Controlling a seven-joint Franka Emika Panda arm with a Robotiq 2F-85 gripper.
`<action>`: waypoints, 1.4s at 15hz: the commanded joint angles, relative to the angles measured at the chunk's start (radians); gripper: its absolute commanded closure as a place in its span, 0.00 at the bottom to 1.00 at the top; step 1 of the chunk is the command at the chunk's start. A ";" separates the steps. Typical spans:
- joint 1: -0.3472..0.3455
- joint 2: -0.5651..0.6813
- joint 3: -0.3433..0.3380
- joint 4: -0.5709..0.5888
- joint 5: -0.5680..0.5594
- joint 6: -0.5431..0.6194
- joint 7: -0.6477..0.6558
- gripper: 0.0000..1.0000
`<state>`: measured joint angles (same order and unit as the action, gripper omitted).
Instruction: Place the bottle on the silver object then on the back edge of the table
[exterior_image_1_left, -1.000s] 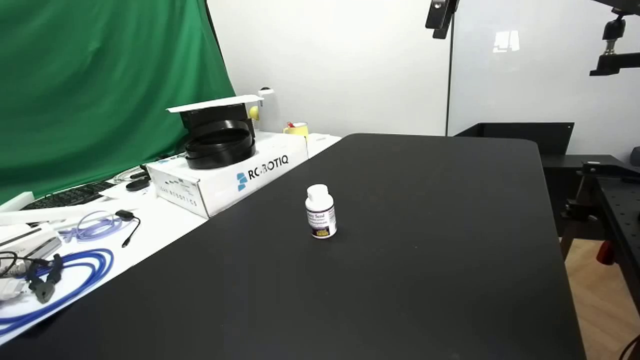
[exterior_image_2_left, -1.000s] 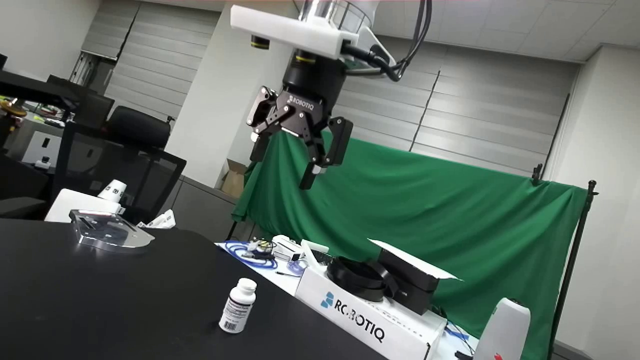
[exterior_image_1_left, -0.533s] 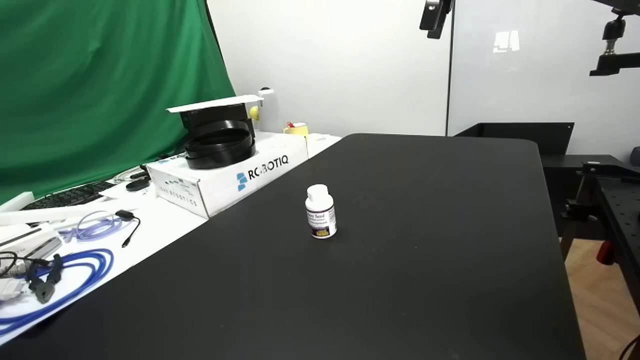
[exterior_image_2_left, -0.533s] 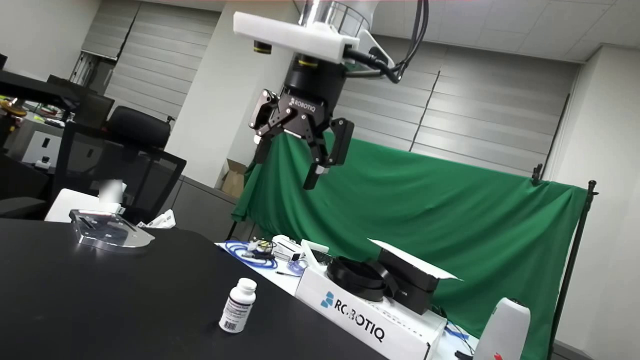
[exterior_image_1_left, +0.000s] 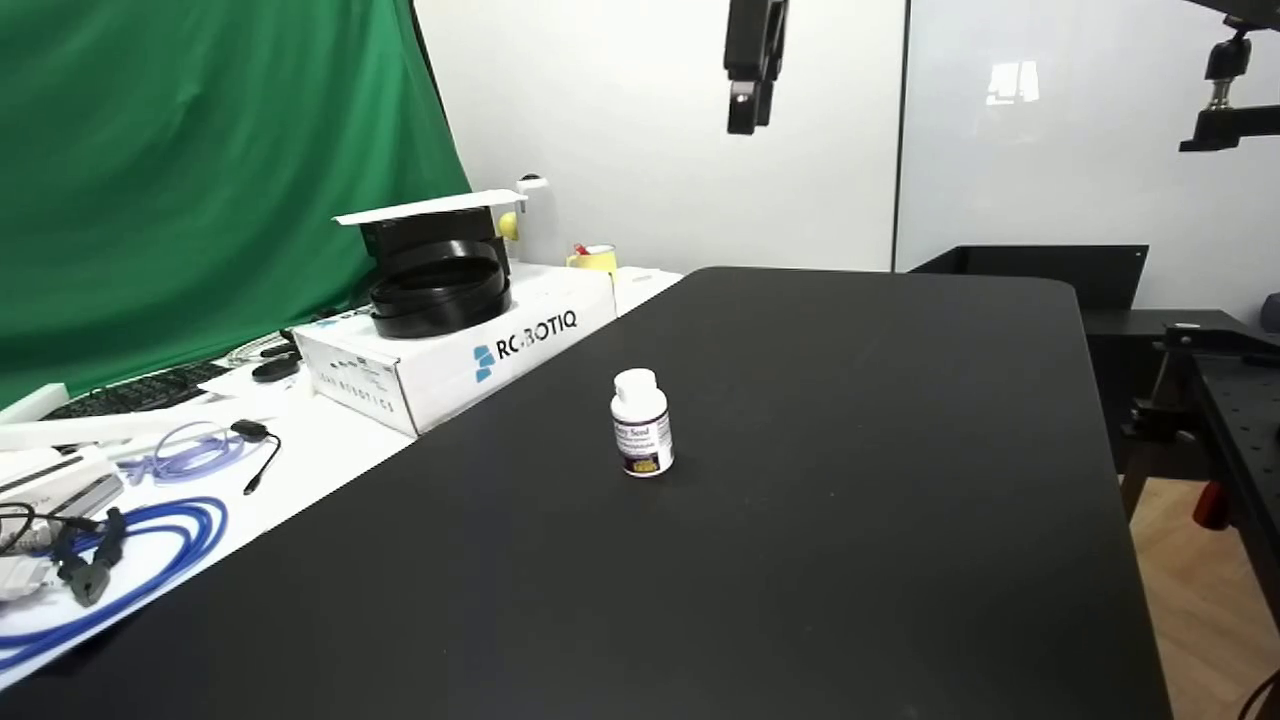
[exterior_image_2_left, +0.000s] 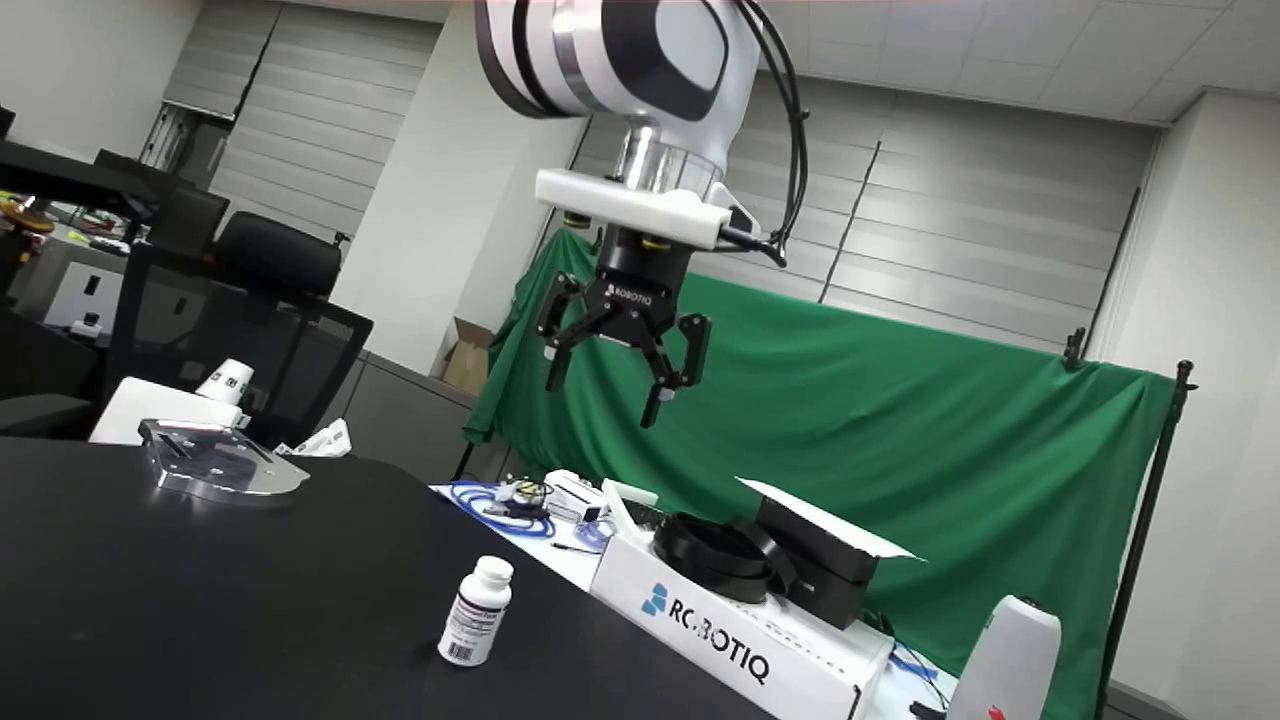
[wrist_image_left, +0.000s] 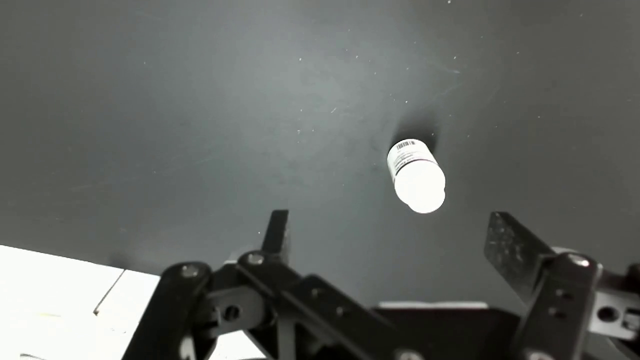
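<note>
So the little white bottle (exterior_image_2_left: 475, 615) is standing upright on the black table (exterior_image_2_left: 250, 590), white cap on top. In an exterior view it's in the lower part of the frame, a bit left of the middle, and you can spot a barcode near the bottom of the label. In an exterior view where the bottle (exterior_image_1_left: 642, 430) sits pretty much at center frame, the dark strip along the bottom of the label faces the camera.

The gripper (exterior_image_2_left: 603, 405) hangs around the middle of the frame, tips pointing down, well above the tabletop and well apart from the bottle. The arm (exterior_image_2_left: 640, 60) comes in from the top. Where the bottle is at center frame, only a black bit of the gripper pokes in at the top edge, slightly right of center.

Wrist view makes the jaws easy to read: the fingers (wrist_image_left: 510, 247) come up from the bottom of the picture and they're spread wide. The bottle is right of center there, higher in the frame than the fingertips, with its cap washed out to plain white.

The flat silver piece (exterior_image_2_left: 225, 470) lies on the table at the left of the frame, well apart from the bottle. There's also a white box (exterior_image_2_left: 740, 645) with ROBOTIQ printed on it at lower right, and a green curtain (exterior_image_2_left: 850, 420) hanging behind it.
</note>
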<state>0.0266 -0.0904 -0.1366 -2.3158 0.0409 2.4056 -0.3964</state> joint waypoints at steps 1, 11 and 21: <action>-0.011 0.190 0.051 0.189 -0.014 -0.048 0.009 0.00; -0.014 0.358 0.168 0.260 -0.041 -0.001 0.033 0.00; -0.051 0.403 0.218 0.254 0.051 0.052 -0.019 0.00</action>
<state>-0.0128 0.3125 0.0687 -2.0628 0.0981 2.4590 -0.4208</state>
